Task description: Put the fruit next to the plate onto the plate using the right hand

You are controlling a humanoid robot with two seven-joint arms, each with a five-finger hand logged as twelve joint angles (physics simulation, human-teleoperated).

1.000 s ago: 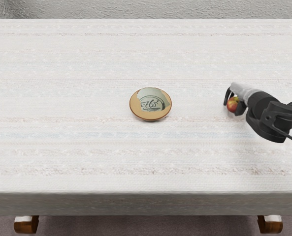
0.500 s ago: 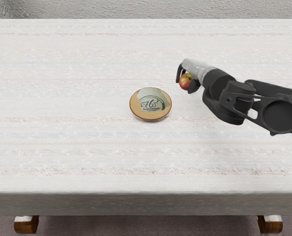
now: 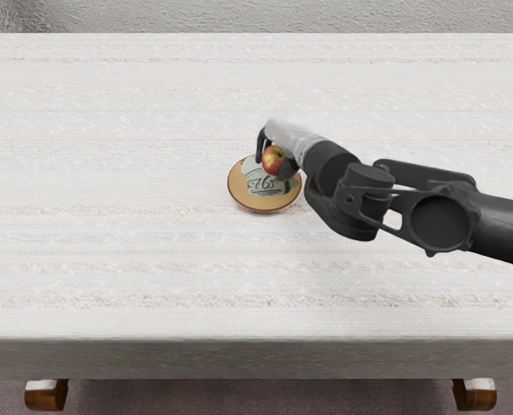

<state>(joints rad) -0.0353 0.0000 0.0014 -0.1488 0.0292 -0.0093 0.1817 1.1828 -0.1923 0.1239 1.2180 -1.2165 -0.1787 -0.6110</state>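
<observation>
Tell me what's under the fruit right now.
The plate lies beneath the fruit, which the right hand grips. Its orange rim and part of the patterned centre show; the hand covers its upper right. Whether the fruit touches the plate cannot be told.

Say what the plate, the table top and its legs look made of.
Plate: probably glazed ceramic, going by its smooth orange-brown rim and pale printed centre. Table top: looks like a woven or rough off-white covering, with fine grain and faint stripes; it could be painted. Legs: likely varnished wood, brown and glossy.
</observation>
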